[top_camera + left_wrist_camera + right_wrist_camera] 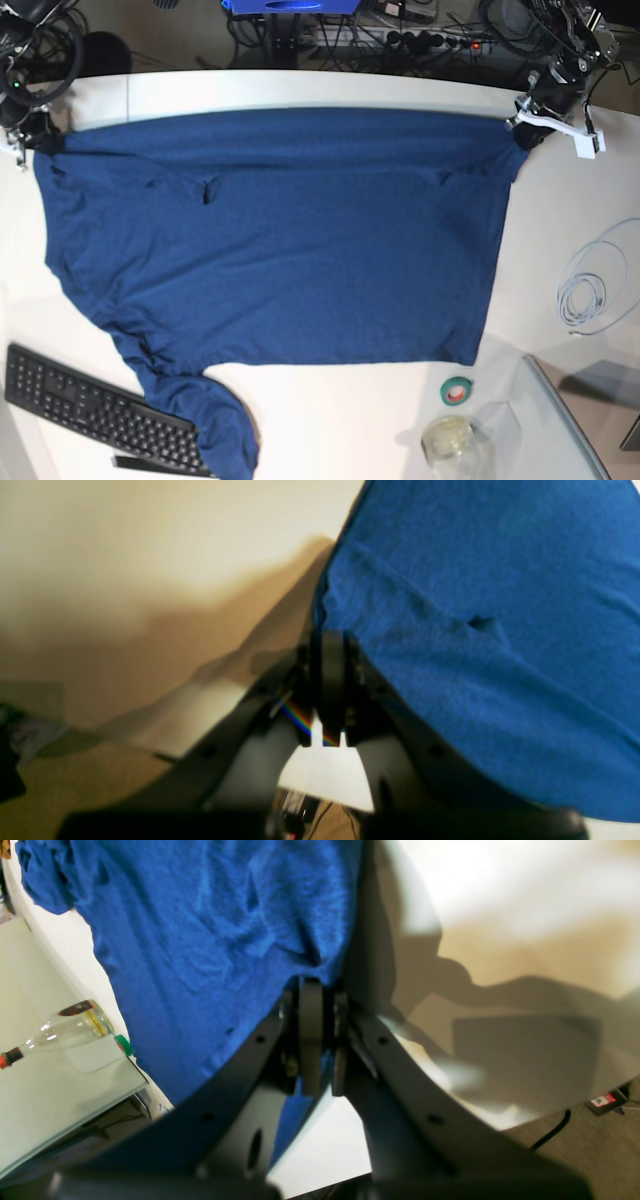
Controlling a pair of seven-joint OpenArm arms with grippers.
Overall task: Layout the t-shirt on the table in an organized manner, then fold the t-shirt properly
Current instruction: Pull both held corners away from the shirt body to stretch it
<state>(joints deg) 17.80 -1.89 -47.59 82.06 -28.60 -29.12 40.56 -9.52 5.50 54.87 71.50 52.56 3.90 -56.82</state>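
The dark blue t-shirt (pixel 280 240) lies spread wide over the white table (pixel 350 420), stretched between both grippers along the far edge. My left gripper (pixel 522 122), at the base view's right, is shut on one far corner of the cloth; the left wrist view shows its fingers (pixel 331 650) pinching the t-shirt's (pixel 475 605) hem. My right gripper (pixel 28 140), at the base view's left, is shut on the other far corner, its fingers (pixel 312 1005) clamped on the t-shirt's (pixel 200 940) edge. A bunched sleeve (pixel 215 430) trails toward the near edge.
A black keyboard (pixel 90 410) lies at the near left, touching the sleeve. A green tape roll (pixel 458 391) and a clear bottle (pixel 450 440) sit at the near right beside a glass panel (pixel 570 420). A coiled white cable (pixel 592 285) lies at the right.
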